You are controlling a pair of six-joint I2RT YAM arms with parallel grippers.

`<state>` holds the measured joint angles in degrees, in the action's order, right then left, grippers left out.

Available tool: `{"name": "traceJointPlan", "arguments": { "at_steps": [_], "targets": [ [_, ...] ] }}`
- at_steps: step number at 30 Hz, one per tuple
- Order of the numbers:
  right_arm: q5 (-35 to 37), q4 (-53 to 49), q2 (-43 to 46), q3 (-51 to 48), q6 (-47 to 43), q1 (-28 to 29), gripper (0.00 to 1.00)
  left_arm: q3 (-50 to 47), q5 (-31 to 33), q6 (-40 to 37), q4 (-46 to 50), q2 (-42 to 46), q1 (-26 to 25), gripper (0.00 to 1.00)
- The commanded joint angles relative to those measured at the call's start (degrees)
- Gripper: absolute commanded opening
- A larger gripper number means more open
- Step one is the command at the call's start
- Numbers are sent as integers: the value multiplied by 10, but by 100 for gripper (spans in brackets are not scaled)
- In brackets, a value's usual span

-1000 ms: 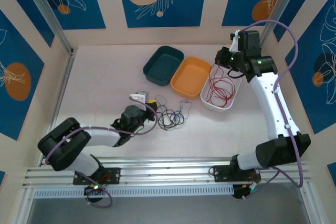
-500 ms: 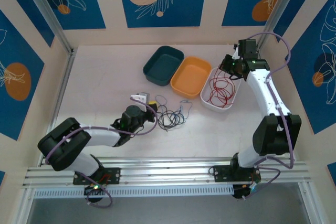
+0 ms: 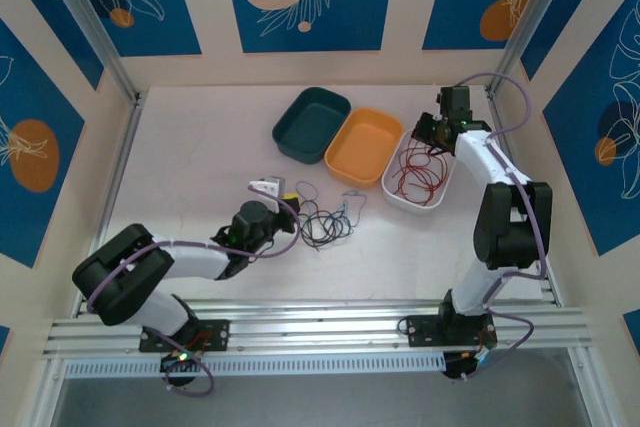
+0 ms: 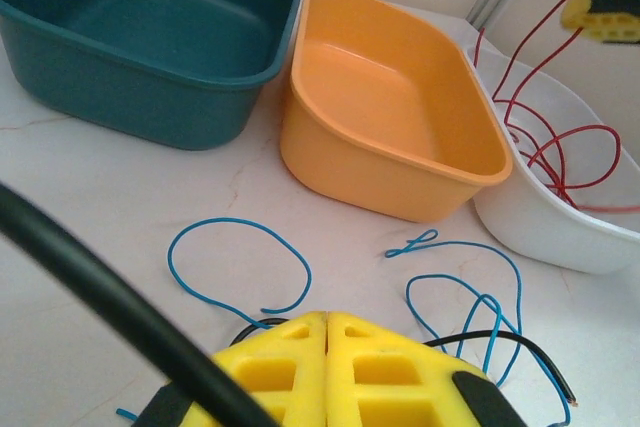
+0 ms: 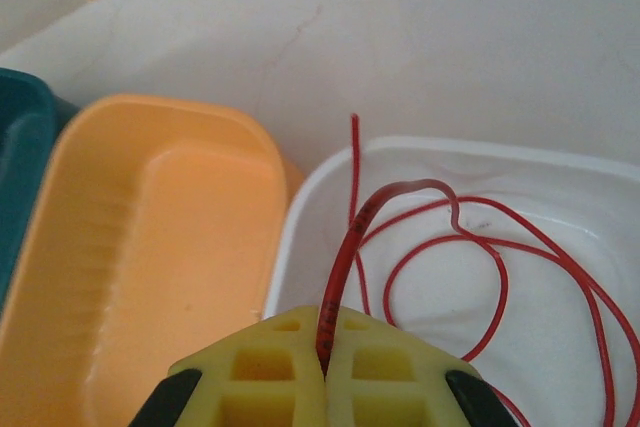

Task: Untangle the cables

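One cable over the bin, several ways to spoil it

One red cable [image 5: 480, 247] lies looped inside the white bin [image 5: 300, 237]; its upper end is pinched between the closed fingers of the right hand [image 5: 325, 347], which hangs over the bin's rim on the side of the orange bin [image 5: 150, 247]; the strand rises out of the grip and arcs back down into the bin. The blue cable [image 4: 232, 220] and black cable [image 4: 520, 344] lie in loose, overlapping loops on the counter [image 4: 90, 177], just in front of the left hand [image 4: 327, 319] and short of the bins; that hand's fingers are pressed together, and whether a black strand is nipped beneath them I cannot tell.

Risks, as I judge them: the red wire looks springy, so a release made high or close to the rim could let the free end flick over the wall onto the counter or into the orange bin; pulling the hand away before its fingers part fully could drag the loops out over the wall. On the left, blue and black cross at several points; tugging one strand low along the counter could tighten a crossing rather than free it, or sweep the whole bundle along; so thin a wire could also slip from the pads mid-pull.
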<state>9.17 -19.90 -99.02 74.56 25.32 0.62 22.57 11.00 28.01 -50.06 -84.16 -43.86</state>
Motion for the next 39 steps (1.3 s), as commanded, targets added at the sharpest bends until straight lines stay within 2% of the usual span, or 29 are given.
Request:
{"name": "traceJointPlan", "arguments": {
  "at_steps": [1,9,15,18,21,24,29,33,39],
  "targets": [
    [6,24,-28,-13,3,1,0,6,-1,-4,-10,-4,7,0],
    [4,14,-80,-7,10,8,0,5,-2,-2,-14,-10,6,0],
    [2,-22,-88,24,-1,10,1,1,3,2,-18,-11,6,0],
    [3,-40,-74,35,-3,13,24,0,3,1,-20,-10,6,0],
    [7,-60,-48,44,-6,18,38,0,2,1,-18,-7,6,0],
    [14,-95,-21,61,-6,22,45,-1,4,0,-16,-3,6,0],
    [45,-187,33,80,25,33,46,-3,9,-1,-14,2,5,0],
    [67,-227,111,36,55,64,47,-3,14,-1,-13,2,7,0],
    [79,-231,220,-74,74,164,47,-2,14,-2,-6,5,9,0]
  ]
}}
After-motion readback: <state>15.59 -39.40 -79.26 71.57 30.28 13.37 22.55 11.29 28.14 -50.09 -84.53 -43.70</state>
